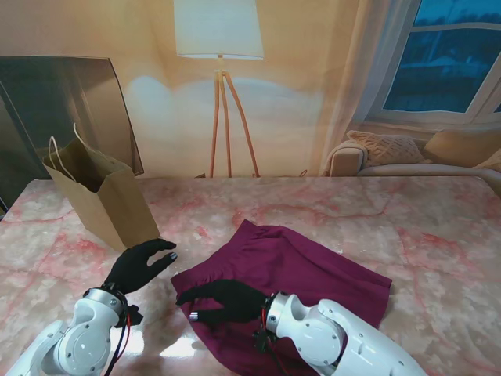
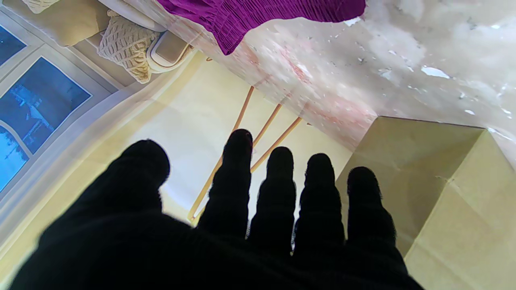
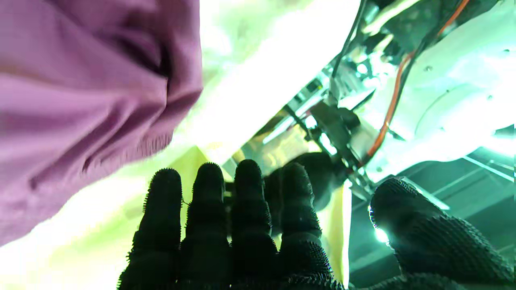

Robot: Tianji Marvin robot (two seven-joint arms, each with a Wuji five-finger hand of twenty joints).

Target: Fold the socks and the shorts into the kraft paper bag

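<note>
Kraft paper bag stands upright left of the shorts. Left hand, fingers spread and empty, sits between them. Right hand hovers open over the shorts' near-left edge. No socks visible. A sloppy pinch there probably just bunches the fabric.

Stand view evenly lit, glare patches on tabletop. Right wrist view overexposed, green-tinted, blurry; left wrist sharp, fingers silhouetted.
</note>
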